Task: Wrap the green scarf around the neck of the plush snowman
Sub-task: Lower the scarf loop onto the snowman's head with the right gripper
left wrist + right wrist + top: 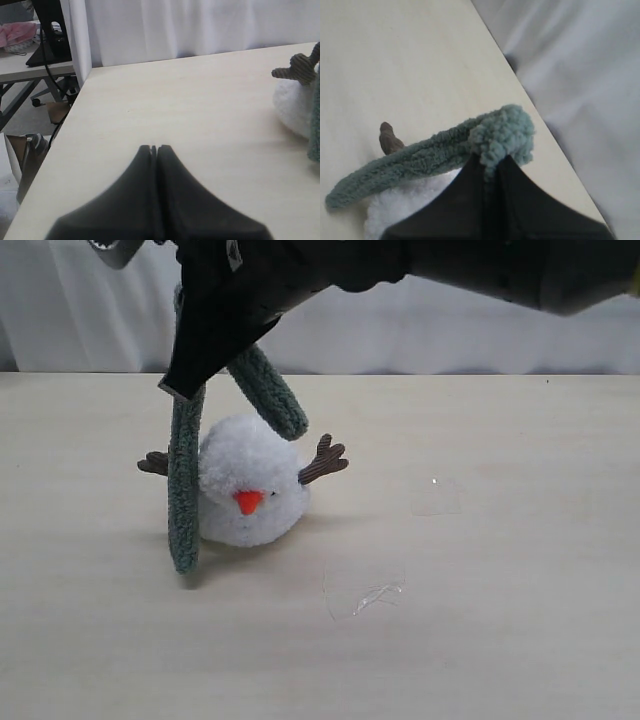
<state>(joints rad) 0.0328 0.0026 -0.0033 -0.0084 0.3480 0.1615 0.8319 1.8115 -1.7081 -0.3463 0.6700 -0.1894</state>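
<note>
The plush snowman (250, 490) lies on the table, orange nose toward the camera, brown twig arms out to both sides. My right gripper (187, 385) reaches in from the right and hangs above the snowman's right side, shut on a fold of the green scarf (185, 490). One strand hangs down beside the snowman to the table. The other, shorter strand slants down in front of the top of its head. In the right wrist view the scarf (420, 160) bunches at the gripper (490, 162) over the white plush (410, 205). My left gripper (154, 147) is shut and empty, apart from the snowman (292, 107). The neck is hidden in the fluff.
A scrap of clear film (375, 595) lies on the table in front of the snowman. A white curtain (450, 330) runs along the far edge. Beyond the table's side edge (55, 145) stand another desk, cables and boxes.
</note>
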